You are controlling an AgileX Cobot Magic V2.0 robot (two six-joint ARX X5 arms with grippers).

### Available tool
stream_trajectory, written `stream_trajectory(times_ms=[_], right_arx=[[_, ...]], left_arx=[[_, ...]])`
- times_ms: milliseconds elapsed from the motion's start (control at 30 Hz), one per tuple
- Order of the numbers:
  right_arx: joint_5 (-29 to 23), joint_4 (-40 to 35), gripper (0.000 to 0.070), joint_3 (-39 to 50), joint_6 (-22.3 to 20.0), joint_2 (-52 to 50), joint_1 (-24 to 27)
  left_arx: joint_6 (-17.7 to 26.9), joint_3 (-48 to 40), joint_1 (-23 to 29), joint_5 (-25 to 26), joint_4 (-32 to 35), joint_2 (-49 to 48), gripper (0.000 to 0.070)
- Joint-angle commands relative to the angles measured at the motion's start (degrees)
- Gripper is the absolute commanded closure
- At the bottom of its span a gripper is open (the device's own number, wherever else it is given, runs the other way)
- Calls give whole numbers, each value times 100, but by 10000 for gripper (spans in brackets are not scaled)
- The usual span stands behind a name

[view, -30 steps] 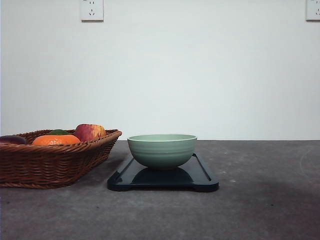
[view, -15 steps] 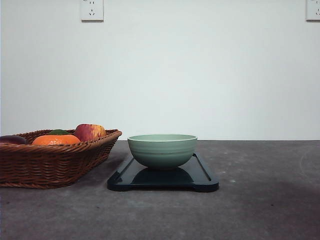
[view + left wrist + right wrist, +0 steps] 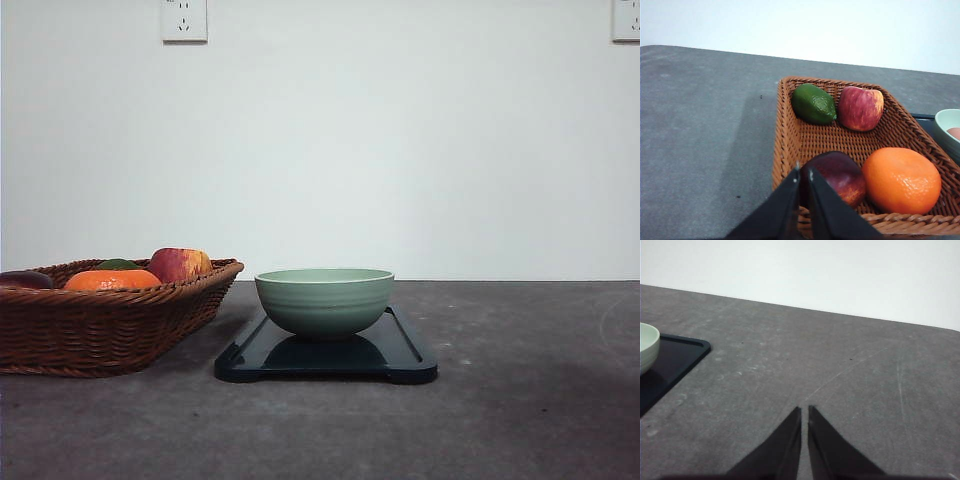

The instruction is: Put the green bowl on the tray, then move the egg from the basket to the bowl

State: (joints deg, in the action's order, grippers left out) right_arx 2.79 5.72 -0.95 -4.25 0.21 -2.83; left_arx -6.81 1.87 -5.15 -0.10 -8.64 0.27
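Note:
The green bowl stands upright on the dark tray at the table's middle. In the left wrist view the bowl is cut by the frame edge, and a pinkish-brown rounded bit inside it looks like the egg. The wicker basket sits left of the tray. My left gripper is shut and empty, hovering over the basket's near rim. Over bare table to the right of the tray, my right gripper is shut on nothing, with the bowl's edge in its view.
The basket holds a green lime, a red-yellow apple, a dark red fruit and an orange. A white wall with two sockets rises behind the table. Grey tabletop spreads right of the tray.

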Motion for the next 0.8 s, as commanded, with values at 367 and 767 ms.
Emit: stream_trajectory(times_ms=[367, 767], right_arx=[[-4, -59, 683, 22, 55, 0, 2], [-4, -59, 683, 22, 55, 0, 2]], left_arx=[[70, -107, -7, -4, 76, -7, 681], [70, -107, -7, -4, 76, -9, 681]])
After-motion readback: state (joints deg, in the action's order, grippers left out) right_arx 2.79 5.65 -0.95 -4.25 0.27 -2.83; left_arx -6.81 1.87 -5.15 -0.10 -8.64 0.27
